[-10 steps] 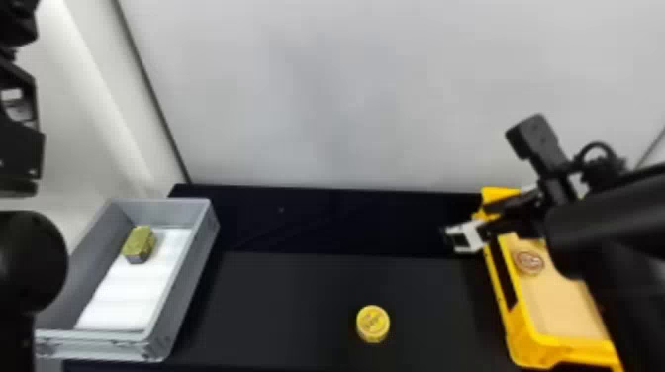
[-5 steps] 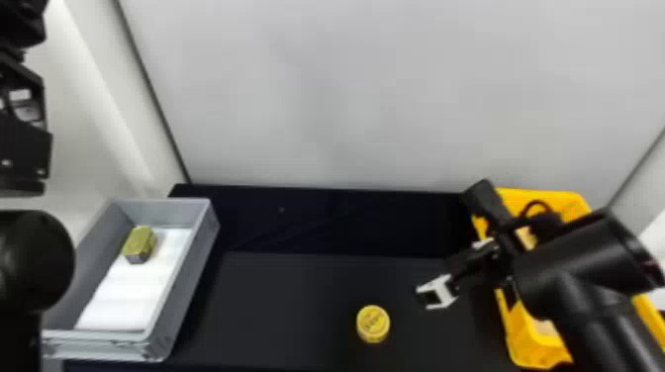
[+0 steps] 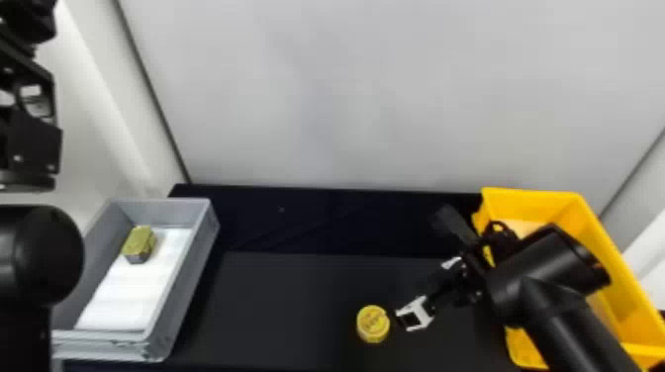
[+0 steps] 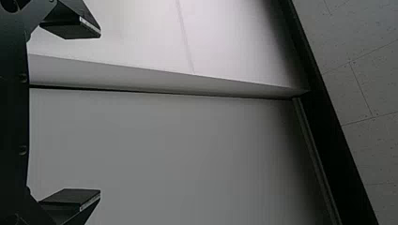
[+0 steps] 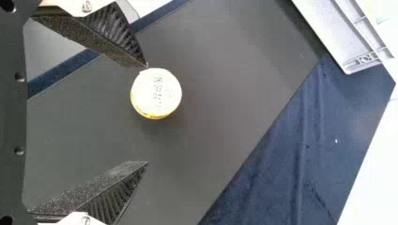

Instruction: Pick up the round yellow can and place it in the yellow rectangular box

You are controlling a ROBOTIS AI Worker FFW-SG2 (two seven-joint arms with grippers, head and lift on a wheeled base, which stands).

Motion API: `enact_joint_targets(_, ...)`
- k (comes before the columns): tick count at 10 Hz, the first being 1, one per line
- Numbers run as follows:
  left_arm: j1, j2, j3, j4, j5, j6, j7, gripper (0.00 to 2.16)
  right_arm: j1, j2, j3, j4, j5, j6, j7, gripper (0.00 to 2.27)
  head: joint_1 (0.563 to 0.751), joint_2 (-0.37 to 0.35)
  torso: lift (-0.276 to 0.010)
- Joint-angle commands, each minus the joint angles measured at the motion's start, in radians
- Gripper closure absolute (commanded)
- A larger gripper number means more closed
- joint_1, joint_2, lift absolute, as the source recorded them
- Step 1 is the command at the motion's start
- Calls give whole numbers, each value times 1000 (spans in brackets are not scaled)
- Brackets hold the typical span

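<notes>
The round yellow can (image 3: 373,324) stands on the black table, and my right gripper (image 3: 396,316) is just to its right in the head view. In the right wrist view my right gripper (image 5: 147,114) is open, with the can (image 5: 156,93) just beyond its fingertips, nearer one finger than the other. The yellow rectangular box (image 3: 606,247) stands on the right, partly hidden behind the right arm. My left arm is parked at the far left, its gripper (image 3: 32,143) raised; in the left wrist view the left gripper (image 4: 100,113) is open with nothing between its fingers.
At the left of the table a grey box (image 3: 190,277) with a white bottom holds a small yellow-green block-shaped tin (image 3: 139,243). A pale wall (image 3: 371,99) rises behind the table's far edge.
My right gripper has moved left and nearer, away from the yellow box and up to the can. The can has kept its place, and the left arm has shifted slightly right.
</notes>
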Motion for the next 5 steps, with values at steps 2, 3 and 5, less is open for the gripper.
enact_joint_targets(2,-10,-2,-9,8,0,-7,0,84,-51,18,63,136,-5,-125,-29,12,694,54,-3)
enact_joint_targets(3,-13,-4,-13,11,0,-9,0,84,-55,32,66,168,-25,-147,-38,12,694,54,-3)
enact_joint_targets(5,-20,-4,-19,16,0,-9,0,84,-69,40,109,214,-57,-174,-46,12,694,54,-3)
